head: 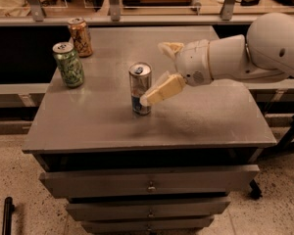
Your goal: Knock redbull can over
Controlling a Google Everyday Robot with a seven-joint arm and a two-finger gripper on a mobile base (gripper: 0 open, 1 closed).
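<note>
Now the wide-open, empty claw [154, 74] rests one finger [164, 88] seemingly against the upright redbull can [139, 84]; a firm sideways shove should topple it.

Gripper [154, 73]: just right of the redbull can [137, 84], fingers spread; the near finger's tip overlaps the can's lower right side.
Right side: taken up by the arm [245, 55], which reaches in over the table's right edge.
Left of the redbull can: bare table [88, 126] as far as the green can [68, 65], well apart at far left.
Far left corner: orange-brown can [81, 36] just behind the green can.
Near side: open table strip along the front edge.
Far edge: rail [152, 19] with posts closes the back.
</note>
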